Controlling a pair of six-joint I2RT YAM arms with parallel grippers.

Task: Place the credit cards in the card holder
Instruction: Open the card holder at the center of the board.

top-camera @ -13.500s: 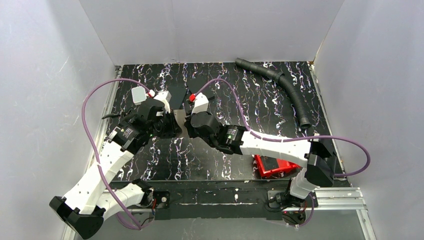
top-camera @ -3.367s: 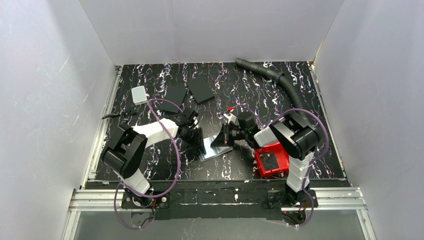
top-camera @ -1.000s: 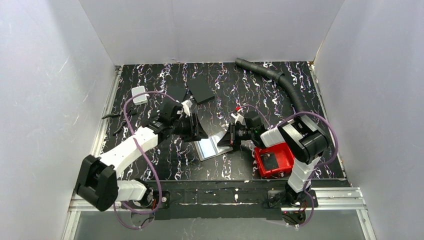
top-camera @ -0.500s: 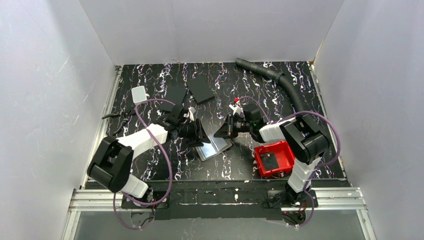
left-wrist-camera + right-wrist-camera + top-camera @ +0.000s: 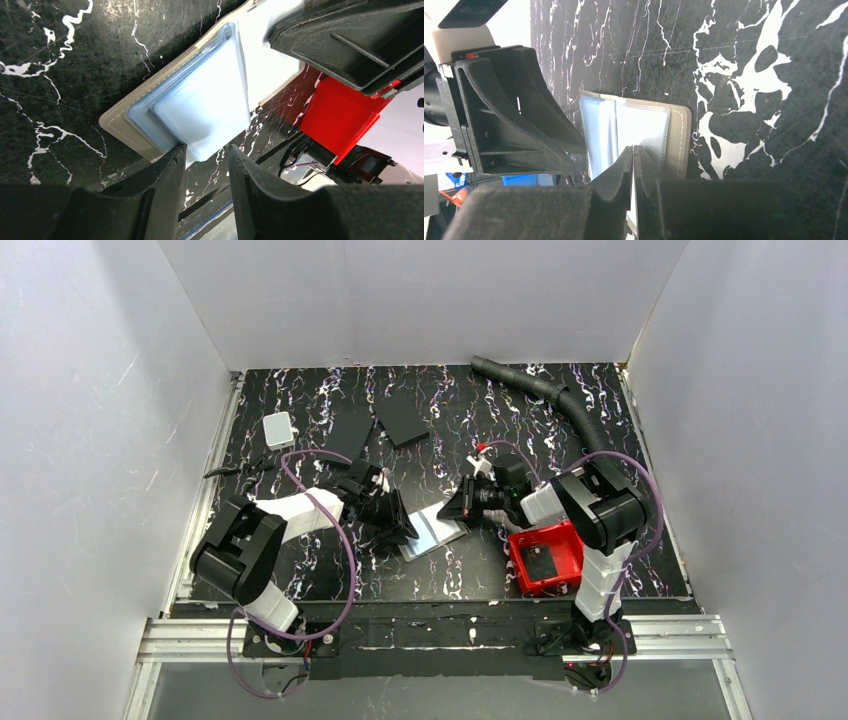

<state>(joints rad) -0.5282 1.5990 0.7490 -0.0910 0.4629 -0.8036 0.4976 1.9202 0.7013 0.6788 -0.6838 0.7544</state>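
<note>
The card holder (image 5: 432, 531) lies open on the marbled table, taupe rim (image 5: 118, 125) up, glossy pale pockets (image 5: 202, 107) showing. My left gripper (image 5: 206, 150) is open at its left corner; one fingertip (image 5: 176, 150) touches the pocket edge, and nothing sits between the fingers. My right gripper (image 5: 633, 149) is shut, tips down on the right-hand pocket (image 5: 644, 130). I cannot tell whether a pocket sheet is pinched. In the top view the two grippers (image 5: 398, 520) (image 5: 456, 508) flank the holder. The credit cards are out of view.
Two flat black slabs (image 5: 350, 430) (image 5: 402, 420) and a small white box (image 5: 278, 428) lie at the back left. A red tray (image 5: 545, 558) stands by the right arm's base, to the front right of the right gripper. A black corrugated hose (image 5: 575, 420) curves along the back right.
Both grippers have come lower and slightly nearer onto the holder. The left jaws have opened a little. The holder has shifted slightly on the table.
</note>
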